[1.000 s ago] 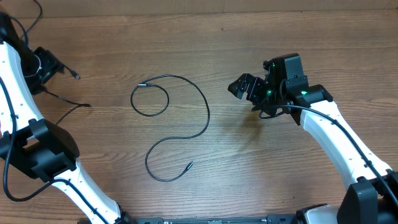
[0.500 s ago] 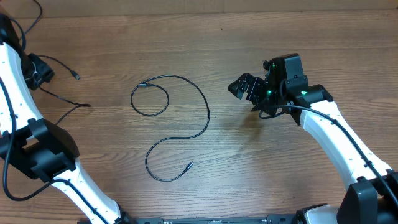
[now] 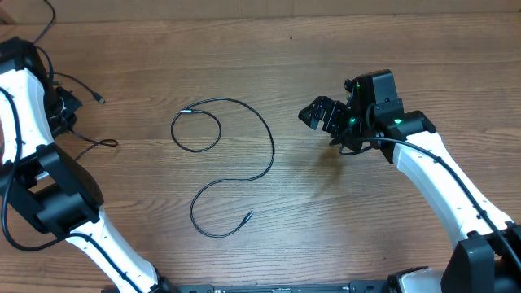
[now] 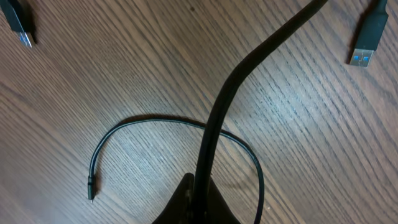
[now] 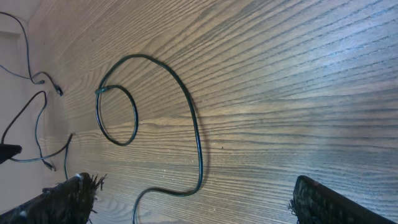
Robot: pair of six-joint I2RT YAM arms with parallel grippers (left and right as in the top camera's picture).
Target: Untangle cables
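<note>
Black thin cables [image 3: 273, 155] lie on the brown wooden table [image 3: 366, 49]. The long middle cable [image 5: 198, 149] makes an S shape that runs from far to near. It has a round loop at its far left end. The small plug at its near end points to the right.

At the far left edge of the table, the left gripper [image 3: 63, 110] is pinched tight on a second black cable [image 4: 217, 112]. That cable goes up and to the right in the left wrist view. Two flat plugs [image 4: 365, 34] lie close by.

The right gripper [image 3: 319, 114] has its fingers wide apart and holds nothing.

A moment ago the left gripper was farther back and not closed. The cable beside it lay in a sharp bend. Now it bends in a small curl. The long middle cable and the right gripper have not moved.
</note>
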